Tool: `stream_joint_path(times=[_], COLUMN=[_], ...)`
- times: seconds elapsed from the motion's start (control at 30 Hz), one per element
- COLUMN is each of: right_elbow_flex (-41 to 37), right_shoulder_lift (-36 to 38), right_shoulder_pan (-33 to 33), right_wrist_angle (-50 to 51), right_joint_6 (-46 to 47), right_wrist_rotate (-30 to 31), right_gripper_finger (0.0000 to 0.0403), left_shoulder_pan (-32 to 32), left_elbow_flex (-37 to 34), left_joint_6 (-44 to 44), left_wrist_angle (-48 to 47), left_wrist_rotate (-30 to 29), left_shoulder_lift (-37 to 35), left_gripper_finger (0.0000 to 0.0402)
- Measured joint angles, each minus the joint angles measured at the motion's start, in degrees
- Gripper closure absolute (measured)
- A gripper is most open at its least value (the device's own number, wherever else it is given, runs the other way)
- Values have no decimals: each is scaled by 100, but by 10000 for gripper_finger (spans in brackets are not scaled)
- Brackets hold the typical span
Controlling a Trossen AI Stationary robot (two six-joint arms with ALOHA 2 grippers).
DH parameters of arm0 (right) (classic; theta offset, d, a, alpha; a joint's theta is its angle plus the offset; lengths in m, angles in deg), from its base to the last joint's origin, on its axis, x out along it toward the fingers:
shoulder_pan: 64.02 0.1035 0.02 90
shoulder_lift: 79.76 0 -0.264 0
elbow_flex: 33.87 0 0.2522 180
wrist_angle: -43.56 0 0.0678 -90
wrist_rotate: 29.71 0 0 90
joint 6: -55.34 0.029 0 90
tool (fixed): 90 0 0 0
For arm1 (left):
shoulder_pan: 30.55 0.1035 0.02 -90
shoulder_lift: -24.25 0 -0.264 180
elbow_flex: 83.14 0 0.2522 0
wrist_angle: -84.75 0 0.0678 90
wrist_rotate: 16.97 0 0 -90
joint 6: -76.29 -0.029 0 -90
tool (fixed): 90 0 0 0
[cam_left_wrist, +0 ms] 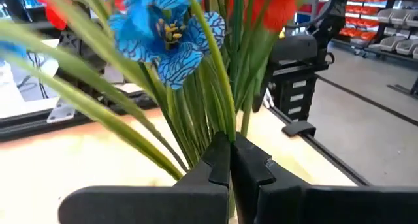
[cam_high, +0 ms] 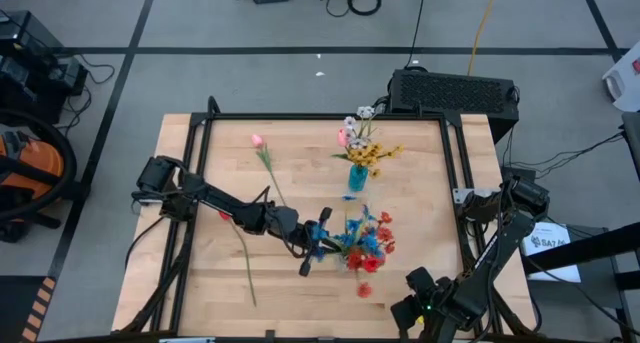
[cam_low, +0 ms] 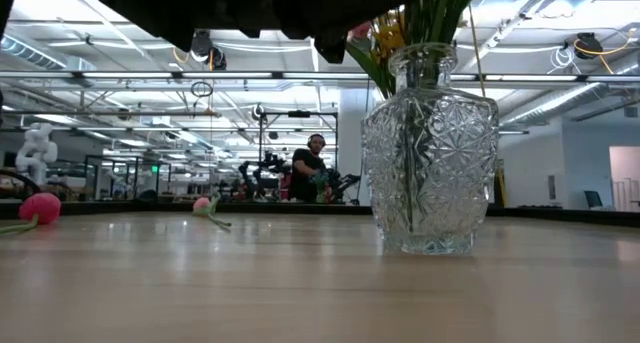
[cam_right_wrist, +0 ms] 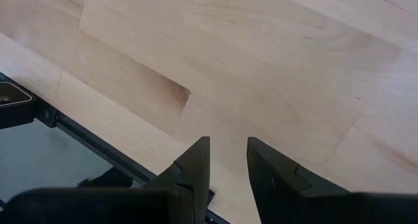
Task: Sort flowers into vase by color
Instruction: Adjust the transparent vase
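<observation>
You look across a long, bright hall under strip lights (cam_low: 120,75), where a person (cam_low: 308,171) works at a distant bench. Around your wooden table (cam_high: 420,233), grey floor (cam_high: 250,83) carries black tape lines, loose cables (cam_high: 360,0) and an orange vacuum (cam_high: 22,168).

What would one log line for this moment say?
left gripper: shut on blue flower stem | right gripper: open, empty, at table edge

Two dark jointed arms, left hand (cam_high: 318,245) by blue flowers, black blocky fingers (cam_right_wrist: 196,168)
</observation>
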Motion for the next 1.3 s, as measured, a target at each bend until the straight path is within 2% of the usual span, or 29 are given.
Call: stream_joint_path(times=[0.17, 0.47, 0.77, 1.03, 1.3], right_elbow_flex=[0, 0, 0, 0, 0], right_shoulder_lift=[0, 0, 0, 0, -2], right_shoulder_pan=[1, 0, -70, -101, -128], right_wrist_angle=[34, 80, 139, 197, 404], right_joint_6=[0, 16, 23, -4, 203], right_wrist_rotate=[2, 2, 37, 295, 274], right_gripper_finger=[310, 310, 310, 310, 310], left_shoulder_pan=[-5, -16, 19, 153, 151], left_elbow_flex=[0, 0, 0, 11, 11], left_joint_6=[52, 57, 57, 57, 87], left_wrist_angle=[22, -77, -193, -1134, -2726], left_wrist_rotate=[-64, 208, 220, 235, 176], left_shoulder_lift=[0, 0, -6, -541, -1419], left_gripper_finger=[389, 327, 252, 228, 228])
